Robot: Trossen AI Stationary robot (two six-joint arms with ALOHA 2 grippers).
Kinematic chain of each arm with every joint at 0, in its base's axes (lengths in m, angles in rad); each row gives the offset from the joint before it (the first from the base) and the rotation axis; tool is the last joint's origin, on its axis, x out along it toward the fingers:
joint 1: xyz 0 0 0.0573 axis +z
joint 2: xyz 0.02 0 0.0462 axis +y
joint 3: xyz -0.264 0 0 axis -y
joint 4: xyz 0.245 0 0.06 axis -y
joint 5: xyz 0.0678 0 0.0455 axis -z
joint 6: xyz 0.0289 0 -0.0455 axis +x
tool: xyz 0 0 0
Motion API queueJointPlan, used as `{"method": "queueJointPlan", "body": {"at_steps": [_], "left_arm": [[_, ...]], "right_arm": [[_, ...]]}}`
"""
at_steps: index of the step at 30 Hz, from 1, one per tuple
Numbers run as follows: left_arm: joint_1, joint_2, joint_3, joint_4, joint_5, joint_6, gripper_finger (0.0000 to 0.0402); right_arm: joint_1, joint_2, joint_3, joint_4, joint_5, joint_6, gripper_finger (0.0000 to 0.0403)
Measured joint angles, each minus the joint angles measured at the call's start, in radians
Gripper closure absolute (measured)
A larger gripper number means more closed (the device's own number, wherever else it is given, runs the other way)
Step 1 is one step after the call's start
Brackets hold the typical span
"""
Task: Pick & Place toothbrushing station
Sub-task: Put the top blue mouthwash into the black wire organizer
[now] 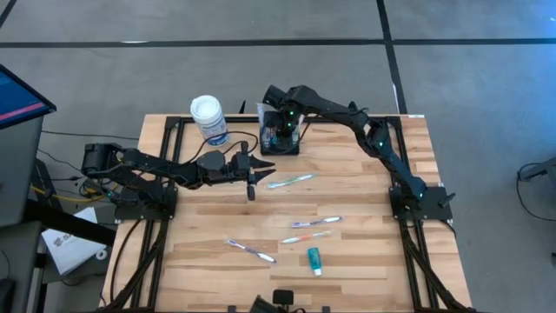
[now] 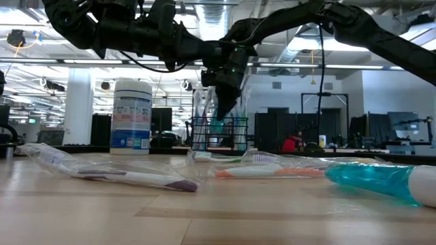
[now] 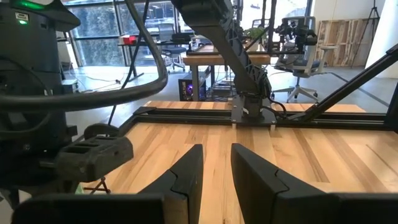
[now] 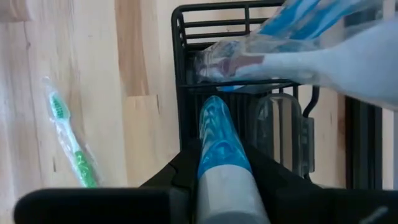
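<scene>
The right gripper [image 4: 224,186] holds a blue toothpaste tube [image 4: 221,140] over the black wire basket [image 1: 282,139] at the bench's far edge. The left gripper's [image 1: 252,187] fingers [image 3: 186,180], narrowly parted, hold nothing.

From above, the right tool [image 1: 281,132] covers most of the basket [image 1: 294,148], so you cannot see what sits inside. In the right wrist view the blue tube [image 4: 221,149] runs off the frame's bottom edge, and the wrapped item [image 4: 323,50] across the basket is blurred and cut off.
</scene>
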Motion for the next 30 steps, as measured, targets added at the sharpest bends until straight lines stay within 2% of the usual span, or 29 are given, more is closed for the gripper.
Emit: {"method": "queueJointPlan", "body": {"at_steps": [30], "left_arm": [[0.0,0.0,0.0,-0.016,0.0,0.0,0.0325]], "right_arm": [[0.018,0.003,-0.004,-0.005,0.003,0.012,0.032]]}}
